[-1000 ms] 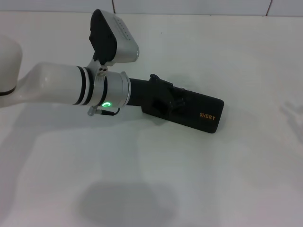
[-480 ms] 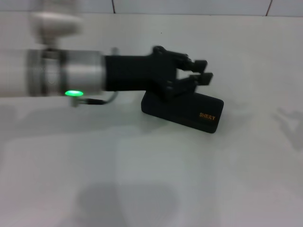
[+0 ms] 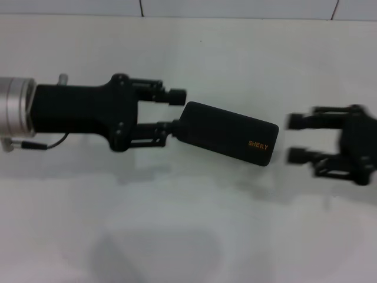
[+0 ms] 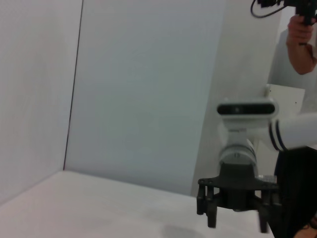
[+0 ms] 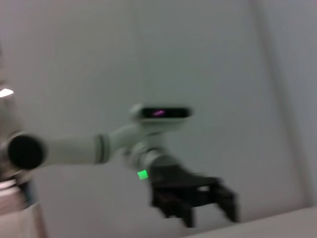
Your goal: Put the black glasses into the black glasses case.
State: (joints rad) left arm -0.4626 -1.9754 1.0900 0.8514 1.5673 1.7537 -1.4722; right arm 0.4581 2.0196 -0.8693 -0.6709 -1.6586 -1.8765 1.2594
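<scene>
The black glasses case (image 3: 230,132) lies shut on the white table, its orange lettering facing me. The black glasses are out of view. My left gripper (image 3: 175,109) hovers open at the case's left end, its lower finger close to or touching that end. My right gripper (image 3: 294,138) is open just off the case's right end, a small gap away, fingers pointing at it. In the left wrist view the right gripper (image 4: 237,223) faces the camera with fingers spread. The right wrist view shows the left gripper (image 5: 208,215) the same way.
The white table (image 3: 188,224) stretches bare in front of the case, with a tiled wall (image 3: 235,7) behind. A person's arm (image 4: 297,34) shows beyond the right arm in the left wrist view.
My left gripper has pulled back from over the case to its left end and now stands open. The right gripper has come into view from the right. The case has not moved.
</scene>
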